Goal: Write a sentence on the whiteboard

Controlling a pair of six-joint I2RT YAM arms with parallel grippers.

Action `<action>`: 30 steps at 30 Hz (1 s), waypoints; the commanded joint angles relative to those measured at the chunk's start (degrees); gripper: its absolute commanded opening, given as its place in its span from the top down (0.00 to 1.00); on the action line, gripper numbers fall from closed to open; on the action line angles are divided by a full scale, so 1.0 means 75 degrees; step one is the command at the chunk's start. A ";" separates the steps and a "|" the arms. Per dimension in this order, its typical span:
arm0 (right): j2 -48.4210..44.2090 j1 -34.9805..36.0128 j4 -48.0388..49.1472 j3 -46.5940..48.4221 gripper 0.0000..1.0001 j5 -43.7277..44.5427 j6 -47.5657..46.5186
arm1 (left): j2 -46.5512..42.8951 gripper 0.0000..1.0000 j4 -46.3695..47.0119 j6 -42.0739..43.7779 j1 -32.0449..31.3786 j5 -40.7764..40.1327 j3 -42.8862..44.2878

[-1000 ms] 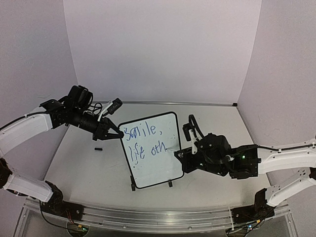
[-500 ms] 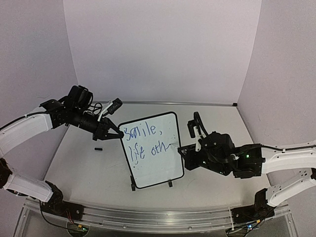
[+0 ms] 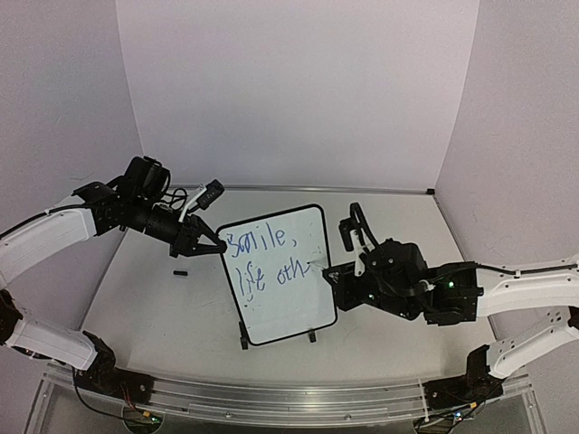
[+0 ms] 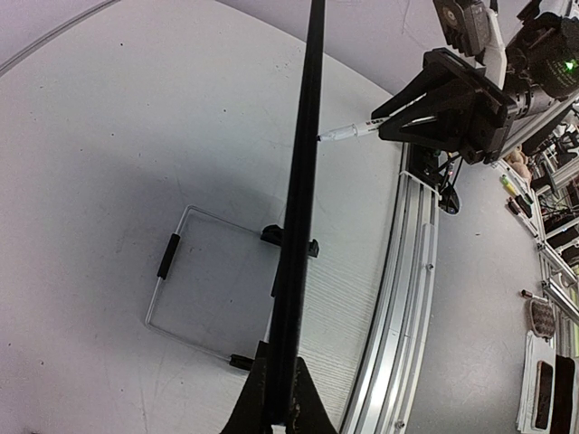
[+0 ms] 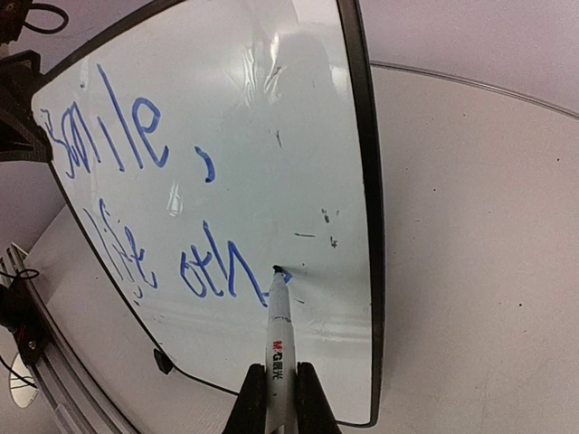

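Observation:
The whiteboard (image 3: 276,276) stands tilted at mid table on two black feet. Blue text (image 3: 267,258) on it reads "Smile," and below it "life oth". My left gripper (image 3: 215,247) is shut on the board's left edge; in the left wrist view the black frame (image 4: 298,226) runs edge-on up from my jaws (image 4: 282,411). My right gripper (image 3: 336,276) is shut on a white marker (image 5: 279,339). The marker's tip (image 5: 277,269) touches the board just right of "oth" in the right wrist view. The board (image 5: 235,181) fills the left and middle of that view.
A small black marker cap (image 3: 180,271) lies on the table left of the board. The board's wire stand (image 4: 194,280) rests on the table behind it. The aluminium rail (image 3: 271,393) runs along the near edge. White walls close in the back and sides.
My right gripper has moved only slightly with the marker, keeping the tip at the board after "oth". The left arm and board have not moved.

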 commanded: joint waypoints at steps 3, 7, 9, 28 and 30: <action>0.0157 -0.0027 0.0171 0.0138 1.00 -0.0085 0.0161 | 0.0030 1.00 0.0215 0.0198 0.0055 -0.0480 0.0077; 0.0212 -0.0027 0.0041 0.0008 1.00 -0.0217 0.0396 | 0.0029 1.00 0.0215 0.0196 0.0053 -0.0483 0.0076; 0.0206 -0.0027 -0.0004 -0.0069 1.00 -0.0263 0.0495 | 0.0029 1.00 0.0215 0.0203 0.0054 -0.0476 0.0075; -0.0103 -0.0023 -0.0565 -0.0034 1.00 0.0073 0.0612 | 0.0032 1.00 0.0213 0.0206 0.0053 -0.0473 0.0076; -0.0152 -0.0027 -0.0585 -0.0001 1.00 0.0102 0.0559 | 0.0029 1.00 0.0216 0.0205 0.0053 -0.0473 0.0076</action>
